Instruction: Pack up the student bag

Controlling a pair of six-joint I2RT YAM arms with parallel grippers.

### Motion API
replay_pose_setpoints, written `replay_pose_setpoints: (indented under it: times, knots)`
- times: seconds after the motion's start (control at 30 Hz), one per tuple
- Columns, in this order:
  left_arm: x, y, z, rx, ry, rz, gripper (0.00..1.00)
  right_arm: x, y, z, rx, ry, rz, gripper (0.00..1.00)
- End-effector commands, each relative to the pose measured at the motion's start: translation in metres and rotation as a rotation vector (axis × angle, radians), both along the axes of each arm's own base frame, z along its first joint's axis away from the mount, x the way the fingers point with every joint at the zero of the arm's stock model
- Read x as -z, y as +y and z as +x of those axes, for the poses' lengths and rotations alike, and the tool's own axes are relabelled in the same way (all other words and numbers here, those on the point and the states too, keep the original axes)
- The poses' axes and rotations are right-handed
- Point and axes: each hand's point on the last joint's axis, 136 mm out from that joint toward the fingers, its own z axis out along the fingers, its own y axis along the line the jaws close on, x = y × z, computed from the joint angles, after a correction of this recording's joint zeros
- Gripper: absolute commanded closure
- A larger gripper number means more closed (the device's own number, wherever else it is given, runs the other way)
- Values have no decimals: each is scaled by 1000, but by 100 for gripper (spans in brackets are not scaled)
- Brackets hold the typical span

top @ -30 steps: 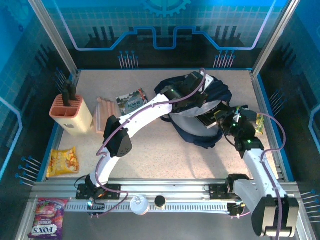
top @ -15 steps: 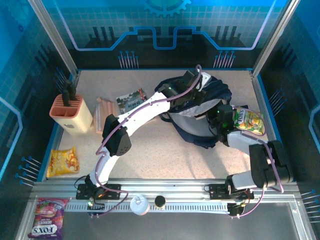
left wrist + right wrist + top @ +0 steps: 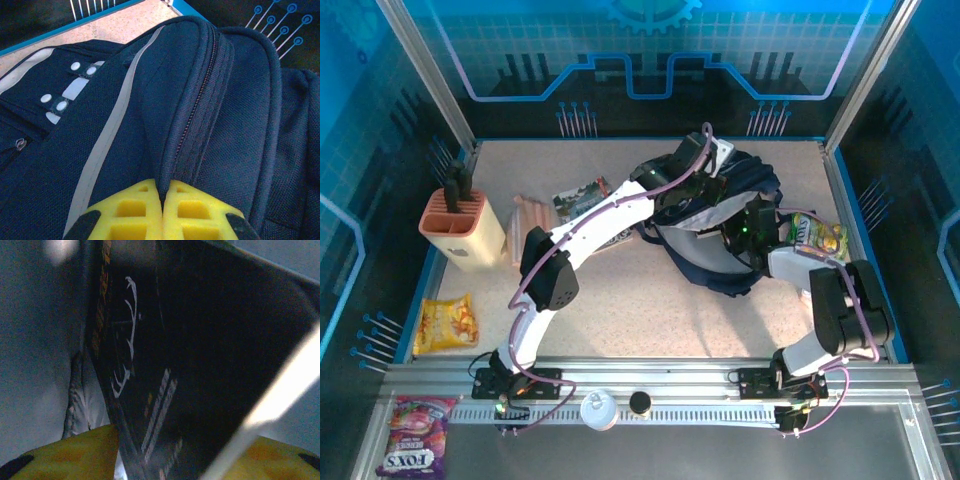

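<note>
Far right, the student bag (image 3: pixel 760 185) lies lengthwise near-to-far; left gripper (image 3: pixel 162 210) pinches it, right gripper (image 3: pixel 172 455) unclear.

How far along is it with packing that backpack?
Partway, I'd guess; what is already inside I can't see. The left pincer pinches the zipper seam of the student bag. The right pincer is inside the opening with a dark book between its fingers. A booklet, a green snack packet and a yellow snack packet lie outside, unpacked.
</note>
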Motion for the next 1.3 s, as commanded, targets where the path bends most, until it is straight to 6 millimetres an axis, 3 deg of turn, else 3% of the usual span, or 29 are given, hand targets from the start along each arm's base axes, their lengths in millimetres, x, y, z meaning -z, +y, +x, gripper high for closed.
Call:
replay_pose_setpoints:
  times: [0.0,0.17,0.4,0.57,0.73,0.83,1.0,1.27]
  knots:
    - [-83,8,2,-15,-126,-178,100,3,-2,-25,-35,58,-29,46]
    - [-80,8,2,-15,-116,-180,100,9,-1,-32,-48,80,-19,48]
    - [-77,8,0,-10,-106,-176,100,7,10,-12,-90,54,9,72]
    - [-76,10,0,-13,-96,-172,100,5,12,9,-106,16,-6,77]
    - [-72,12,1,-21,-91,-164,100,-8,7,21,-132,-67,-22,74]
    - [-67,14,3,-26,-86,-152,100,-11,-1,7,-131,-77,1,63]
    - [-51,16,5,-35,-70,-128,100,-13,-25,-42,-109,-25,-65,51]
    - [-11,21,5,-44,-2,-90,100,-65,-94,-114,116,-15,-313,32]
